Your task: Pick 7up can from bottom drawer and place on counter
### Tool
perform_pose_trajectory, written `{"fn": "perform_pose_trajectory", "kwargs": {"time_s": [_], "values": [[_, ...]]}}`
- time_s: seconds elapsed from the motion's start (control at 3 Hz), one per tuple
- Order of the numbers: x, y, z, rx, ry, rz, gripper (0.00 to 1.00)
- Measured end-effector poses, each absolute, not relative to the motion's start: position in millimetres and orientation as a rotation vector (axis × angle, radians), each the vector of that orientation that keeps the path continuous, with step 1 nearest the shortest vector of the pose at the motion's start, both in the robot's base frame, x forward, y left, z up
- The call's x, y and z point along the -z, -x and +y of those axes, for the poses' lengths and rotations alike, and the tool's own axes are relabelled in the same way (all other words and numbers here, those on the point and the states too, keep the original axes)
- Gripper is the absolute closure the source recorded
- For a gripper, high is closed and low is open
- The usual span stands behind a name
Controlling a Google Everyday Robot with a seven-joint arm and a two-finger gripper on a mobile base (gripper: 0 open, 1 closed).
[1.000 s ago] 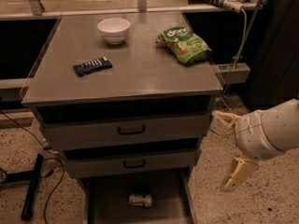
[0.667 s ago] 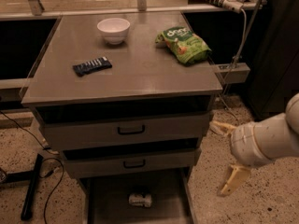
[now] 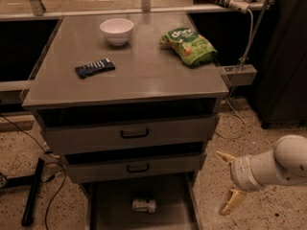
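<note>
Counter (image 3: 139, 80): dark flat packet (image 3: 95, 67) at left, white bowl (image 3: 117, 30) behind it, green snack bag (image 3: 188, 45) at right. Below, 2 handled drawers (image 3: 129, 134), both slightly out. Bottom drawer (image 3: 108, 207) pulled furthest out; 7up can (image 3: 144, 204) lies on its side on the floor of it, near centre. Gripper (image 3: 221, 183) hangs right of the cabinet, level with the lower drawers, its 2 fingers (image 3: 225, 156) spread wide, holding nothing, touching nothing. Drawer's front cut off by the lower edge; can's label unreadable; arm (image 3: 280, 164) runs off the right edge.
</note>
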State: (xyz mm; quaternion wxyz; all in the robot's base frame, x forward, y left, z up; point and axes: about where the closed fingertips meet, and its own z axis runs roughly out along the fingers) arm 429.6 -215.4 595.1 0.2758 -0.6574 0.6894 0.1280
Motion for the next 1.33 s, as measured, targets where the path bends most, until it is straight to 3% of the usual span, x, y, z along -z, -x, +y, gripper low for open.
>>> {"fn": "perform_pose_trajectory", "kwargs": {"time_s": [0.67, 1.33], "values": [[-502.7, -450.9, -228.1, -0.372, 1.682, 1.879, 0.0], [-484.8, -449.5, -213.3, -0.392, 1.721, 1.859, 0.0]]}}
